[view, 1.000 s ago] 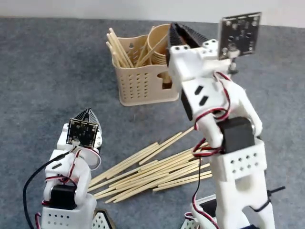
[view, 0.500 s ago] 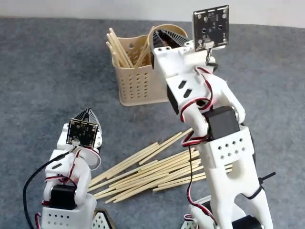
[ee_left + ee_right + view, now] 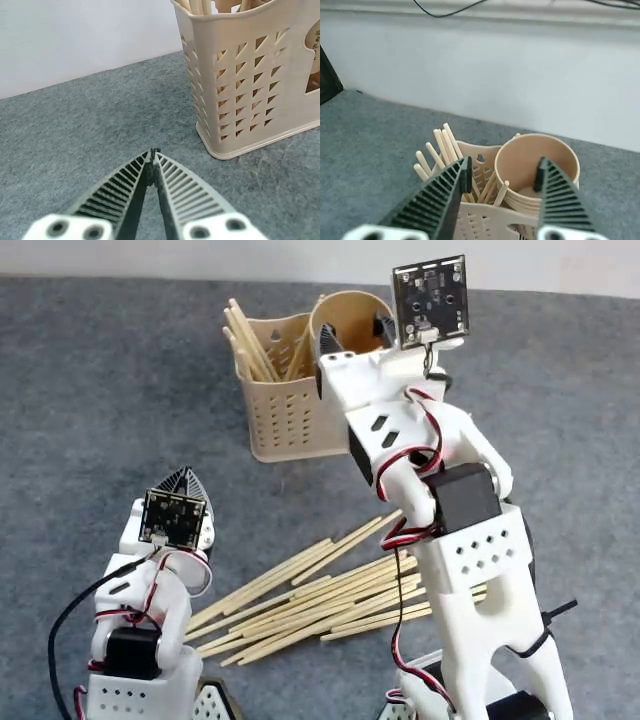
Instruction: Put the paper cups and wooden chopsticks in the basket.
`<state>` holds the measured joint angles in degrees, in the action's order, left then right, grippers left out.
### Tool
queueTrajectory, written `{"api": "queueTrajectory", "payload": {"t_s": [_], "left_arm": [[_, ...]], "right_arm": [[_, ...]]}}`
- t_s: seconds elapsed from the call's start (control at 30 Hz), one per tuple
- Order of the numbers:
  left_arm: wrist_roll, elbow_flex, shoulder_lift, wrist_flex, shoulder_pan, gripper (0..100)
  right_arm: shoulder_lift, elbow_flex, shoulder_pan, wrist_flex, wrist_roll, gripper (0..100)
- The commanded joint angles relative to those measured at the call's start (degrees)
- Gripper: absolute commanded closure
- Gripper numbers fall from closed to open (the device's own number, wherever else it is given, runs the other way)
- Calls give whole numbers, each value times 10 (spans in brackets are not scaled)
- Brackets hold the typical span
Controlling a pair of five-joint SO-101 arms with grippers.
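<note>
Right gripper (image 3: 502,175), jaws spread, hangs just above the stacked tan paper cups (image 3: 514,165) in the slotted beige plastic basket (image 3: 485,220). Descending could snag the rim and tip the basket (it looks light). Pale wooden chopsticks (image 3: 320,600) lie loose well in front of it.

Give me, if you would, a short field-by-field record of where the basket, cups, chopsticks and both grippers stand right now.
basket: upright on the grey mat
paper cups: stacked inside the basket
chopsticks in basket: a bunch standing in the compartment beside the cups
loose chopsticks: a pile lying on the mat between the arms, not yet in the basket
right gripper: open, above the cups
left gripper: shut, empty, pointing toward the basket
</note>
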<state>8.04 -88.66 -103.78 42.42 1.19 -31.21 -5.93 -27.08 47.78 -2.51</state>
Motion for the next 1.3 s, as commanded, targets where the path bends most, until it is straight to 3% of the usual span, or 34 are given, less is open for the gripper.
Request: {"api": "queueTrajectory", "payload": {"t_s": [0.0,0.07,0.6,1.13,1.27], "left_arm": [[4,5,-4,-11,1,989],[4,5,-4,-11,1,989],[4,5,-4,-11,1,989],[4,5,-4,-11,1,989],[4,4,-4,-11,1,989]], "right_arm": [[-8,7,-5,36,6,943],[-8,8,-5,60,6,998],[-8,9,14,317,4,994],[0,-11,134,336,-113,991],[0,-59,142,335,-127,923]]}}
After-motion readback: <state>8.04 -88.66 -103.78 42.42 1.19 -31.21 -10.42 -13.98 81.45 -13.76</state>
